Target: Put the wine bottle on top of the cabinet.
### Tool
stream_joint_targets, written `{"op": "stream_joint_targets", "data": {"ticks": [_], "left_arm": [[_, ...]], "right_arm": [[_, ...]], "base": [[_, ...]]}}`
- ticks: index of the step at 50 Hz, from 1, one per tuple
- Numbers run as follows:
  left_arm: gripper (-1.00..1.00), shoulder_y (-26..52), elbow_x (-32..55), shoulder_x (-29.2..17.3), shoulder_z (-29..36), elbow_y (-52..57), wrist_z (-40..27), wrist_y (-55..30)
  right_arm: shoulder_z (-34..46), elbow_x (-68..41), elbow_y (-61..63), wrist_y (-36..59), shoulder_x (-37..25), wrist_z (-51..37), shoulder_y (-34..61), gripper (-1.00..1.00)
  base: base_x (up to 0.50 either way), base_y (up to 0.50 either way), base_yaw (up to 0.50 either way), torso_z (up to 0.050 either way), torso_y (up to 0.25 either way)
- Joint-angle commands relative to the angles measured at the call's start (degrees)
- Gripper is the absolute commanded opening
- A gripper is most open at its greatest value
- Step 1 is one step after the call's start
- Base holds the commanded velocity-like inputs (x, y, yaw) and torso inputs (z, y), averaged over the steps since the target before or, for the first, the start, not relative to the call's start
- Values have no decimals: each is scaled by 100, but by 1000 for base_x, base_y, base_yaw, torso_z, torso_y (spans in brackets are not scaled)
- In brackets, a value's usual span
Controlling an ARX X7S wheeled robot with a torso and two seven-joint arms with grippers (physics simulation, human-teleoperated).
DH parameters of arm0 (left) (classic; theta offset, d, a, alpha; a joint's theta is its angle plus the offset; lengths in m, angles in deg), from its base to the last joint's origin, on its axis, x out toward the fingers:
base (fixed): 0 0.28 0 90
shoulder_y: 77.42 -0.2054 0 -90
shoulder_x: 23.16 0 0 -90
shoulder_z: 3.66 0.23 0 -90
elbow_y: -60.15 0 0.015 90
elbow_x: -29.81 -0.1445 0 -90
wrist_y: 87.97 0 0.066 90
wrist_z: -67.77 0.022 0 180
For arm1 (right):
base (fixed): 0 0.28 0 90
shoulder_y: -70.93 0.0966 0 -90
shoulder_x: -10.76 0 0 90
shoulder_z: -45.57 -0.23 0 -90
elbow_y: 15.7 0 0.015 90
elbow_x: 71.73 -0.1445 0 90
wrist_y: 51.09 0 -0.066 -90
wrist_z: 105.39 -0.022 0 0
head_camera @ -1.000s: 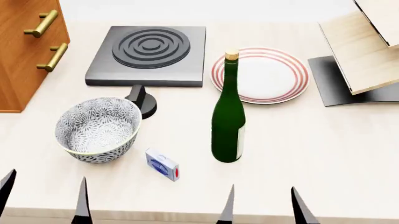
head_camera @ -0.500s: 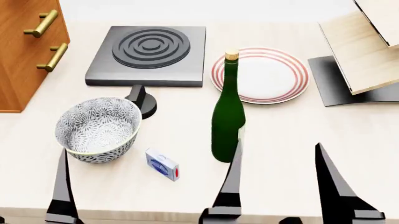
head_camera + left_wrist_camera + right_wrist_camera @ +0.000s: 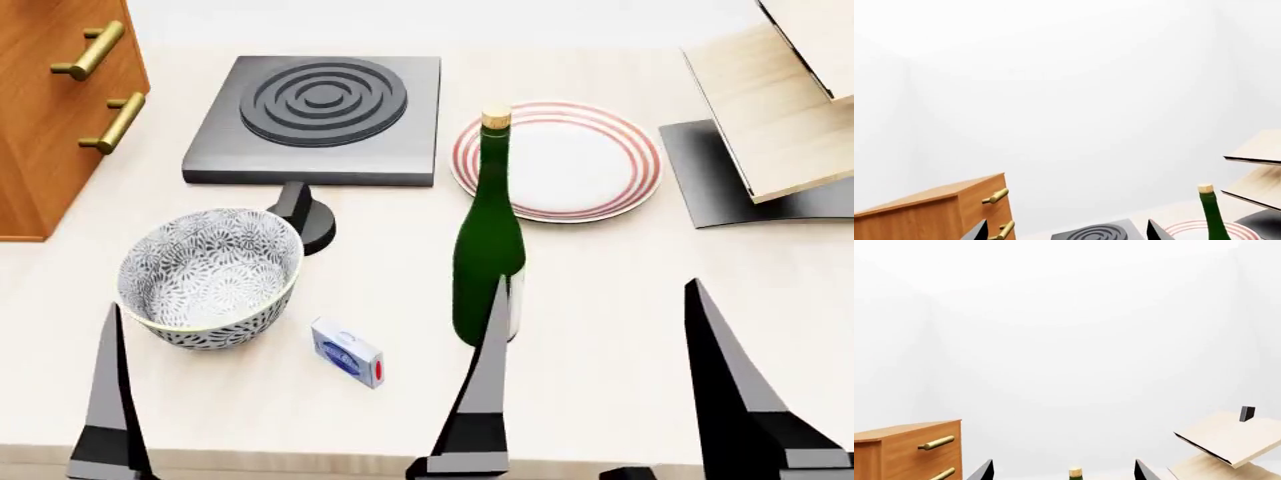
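While the wine bottle (image 3: 489, 240) stands upright on the pale table (image 3: 641, 300), near the middle of your head view, neither of your grippers touches it. Your right gripper (image 3: 601, 380) rises from the near edge with its two dark fingers spread wide, and the left one of that pair crosses in front of the bottle's lower part, over the pale label; whether it is close to the glass you cannot tell from that view. Your left gripper (image 3: 1064, 231) is also spread wide, though in the head view only one of its fingers (image 3: 107, 400) shows, near the patterned bowl (image 3: 210, 276). The cabinet (image 3: 54, 110) sits at the far left, its brass handles facing right, well apart from the bottle. Between them lie the bowl and a dark hotplate (image 3: 318, 118) with a knob at its near side. A small blue and white box (image 3: 348, 352) lies just right of the bowl, near you. Just beyond the bottle is a red-ringed plate (image 3: 574, 165), and a pale wooden rack (image 3: 787, 110) on a dark base stands at the far right. In the right wrist view the bottle's cork sits between the two fingertips, at the frame's edge.
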Motion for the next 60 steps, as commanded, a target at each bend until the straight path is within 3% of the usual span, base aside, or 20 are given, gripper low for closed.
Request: {"op": "stream_joint_targets", "data": {"ticks": [1, 9, 36, 52, 60], "left_arm": [[100, -26, -185, 168, -56, 39, 225, -6], [100, -81, -637, 611, -195, 63, 794, 66], [100, -89, -697, 712, -231, 59, 910, 70], [100, -93, -573, 740, -267, 60, 906, 55], [100, -74, -554, 715, -234, 65, 889, 24]], "right_arm": [[118, -205, 58, -136, -222, -202, 56, 100], [86, -366, 27, -248, -279, -302, 43, 100], [166, -441, -130, -215, -483, -691, 126, 100], [299, -460, -119, -214, -585, -811, 146, 100], [380, -453, -96, -158, -667, -857, 199, 100]], "base": [[180, 0, 0, 0, 0], [479, 0, 0, 0, 0], [493, 0, 0, 0, 0], [0, 1, 0, 0, 1], [0, 444, 0, 0, 0]]}}
